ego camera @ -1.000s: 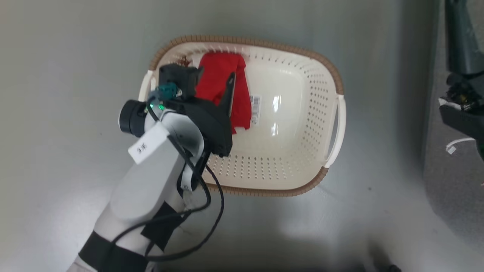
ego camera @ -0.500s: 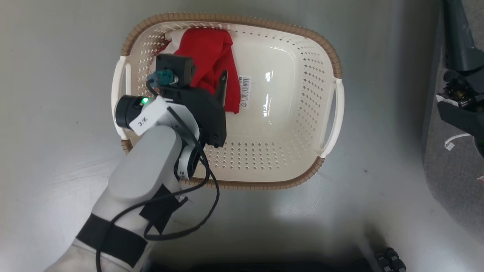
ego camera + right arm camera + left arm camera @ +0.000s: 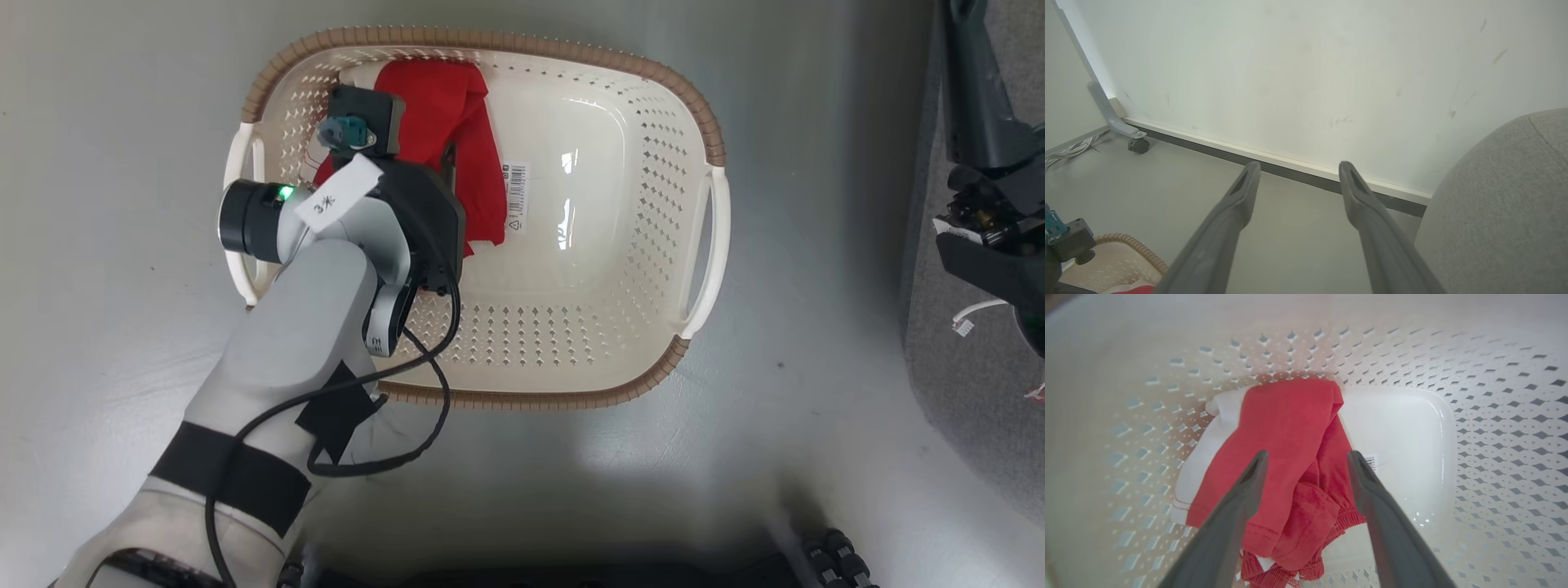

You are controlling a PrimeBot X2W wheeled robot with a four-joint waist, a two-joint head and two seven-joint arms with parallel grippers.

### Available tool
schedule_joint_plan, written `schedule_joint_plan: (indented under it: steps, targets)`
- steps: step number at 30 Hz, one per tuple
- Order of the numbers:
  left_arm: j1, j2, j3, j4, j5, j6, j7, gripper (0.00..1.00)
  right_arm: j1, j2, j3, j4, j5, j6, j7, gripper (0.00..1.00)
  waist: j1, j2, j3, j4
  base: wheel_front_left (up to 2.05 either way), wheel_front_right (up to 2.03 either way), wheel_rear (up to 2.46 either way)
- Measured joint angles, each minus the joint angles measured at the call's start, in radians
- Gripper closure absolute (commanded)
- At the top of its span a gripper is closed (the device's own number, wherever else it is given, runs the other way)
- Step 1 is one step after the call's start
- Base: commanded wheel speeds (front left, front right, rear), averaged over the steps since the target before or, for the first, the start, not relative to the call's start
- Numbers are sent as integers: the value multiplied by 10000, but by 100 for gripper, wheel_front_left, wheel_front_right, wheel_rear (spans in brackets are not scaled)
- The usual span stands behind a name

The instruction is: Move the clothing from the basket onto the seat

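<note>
left gripper (image 3: 1307, 454) spread wide over crumpled red clothing (image 3: 1286, 416) with white panel

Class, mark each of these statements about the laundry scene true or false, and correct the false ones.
1. The red clothing lies inside the basket. True.
2. The left hand is shut on the clothing. False: its fingers stand open over it.
3. The right hand holds a garment. False: it is open and empty, near the grey seat.
4. A barcode sticker sits on the basket's bottom beside the clothing. True.
5. The basket stands on the seat. False: it stands on the floor.
</note>
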Motion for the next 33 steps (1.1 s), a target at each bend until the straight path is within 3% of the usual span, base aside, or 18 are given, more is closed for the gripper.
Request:
schedule_joint_plan:
  steps: [33]
  targets:
    - [-941, 0, -625, 2420, 621, 0, 656, 0, 61, 100, 67, -58, 180, 98, -238, 0, 0, 0, 434, -531, 0, 0, 0]
